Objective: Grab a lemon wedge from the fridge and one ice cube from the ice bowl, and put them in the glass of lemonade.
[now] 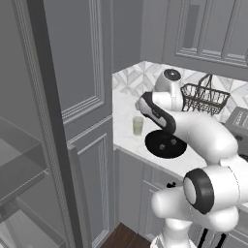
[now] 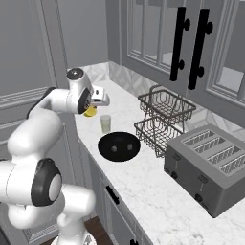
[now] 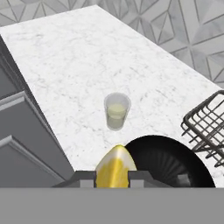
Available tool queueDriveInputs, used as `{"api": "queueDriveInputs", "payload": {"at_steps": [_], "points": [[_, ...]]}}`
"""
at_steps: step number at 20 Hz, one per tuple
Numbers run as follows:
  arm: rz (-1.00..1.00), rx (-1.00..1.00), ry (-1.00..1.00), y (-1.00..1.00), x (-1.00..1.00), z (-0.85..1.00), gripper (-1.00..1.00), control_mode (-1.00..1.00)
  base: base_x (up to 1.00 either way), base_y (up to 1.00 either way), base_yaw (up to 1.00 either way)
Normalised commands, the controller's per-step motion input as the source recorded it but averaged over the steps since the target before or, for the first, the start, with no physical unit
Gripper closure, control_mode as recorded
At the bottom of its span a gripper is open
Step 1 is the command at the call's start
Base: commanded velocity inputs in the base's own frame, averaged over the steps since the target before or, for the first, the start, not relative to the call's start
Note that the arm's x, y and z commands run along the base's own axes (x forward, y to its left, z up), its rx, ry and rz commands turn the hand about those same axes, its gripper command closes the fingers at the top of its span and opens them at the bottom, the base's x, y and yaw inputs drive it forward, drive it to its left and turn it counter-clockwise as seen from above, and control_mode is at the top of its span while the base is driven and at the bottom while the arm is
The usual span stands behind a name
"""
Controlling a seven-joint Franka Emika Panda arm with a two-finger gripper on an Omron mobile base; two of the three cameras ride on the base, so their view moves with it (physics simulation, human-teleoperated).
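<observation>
My gripper (image 3: 113, 177) is shut on the lemon wedge (image 3: 116, 167), a small bright yellow piece pinched between the two dark fingertips. In the right base view the gripper (image 2: 91, 110) hangs above the counter with the lemon wedge (image 2: 89, 112) under it, a little short and left of the glass of lemonade (image 2: 105, 123). The glass of lemonade (image 3: 117, 110) stands upright on the white marble. Beside it sits the ice bowl (image 3: 151, 151), black and shallow, with small ice cubes (image 2: 114, 149) inside. The fridge (image 1: 46, 145) stands open at the left.
A dark two-tier wire basket (image 2: 162, 117) stands behind the bowl, and a grey toaster (image 2: 213, 162) sits further right. Grey panelled cabinets (image 2: 191, 43) with black handles hang above the counter (image 3: 78, 57). A tall cabinet wall borders the counter's left end.
</observation>
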Motion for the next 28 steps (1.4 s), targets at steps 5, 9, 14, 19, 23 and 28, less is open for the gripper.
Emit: {"api": "queueDriveInputs", "payload": {"at_steps": [5, 9, 14, 19, 23, 28], "points": [[0.0, 0.0, 0.0, 0.0, 0.33, -0.03, 1.0, -1.0, 0.0, 0.0, 0.0], [0.0, 0.0, 0.0, 0.0, 0.19, 0.0, 1.0, -1.0, 0.0, 0.0, 0.0], [0.0, 0.0, 0.0, 0.0, 0.02, -0.1, 1.0, -1.0, 0.0, 0.0, 0.0], [0.0, 0.0, 0.0, 0.0, 0.02, -0.17, 1.0, -1.0, 0.0, 0.0, 0.0], [0.0, 0.0, 0.0, 0.0, 0.06, -0.08, 1.0, -1.0, 0.0, 0.0, 0.0], [0.0, 0.0, 0.0, 0.0, 0.05, -0.03, 1.0, -1.0, 0.0, 0.0, 0.0]]}}
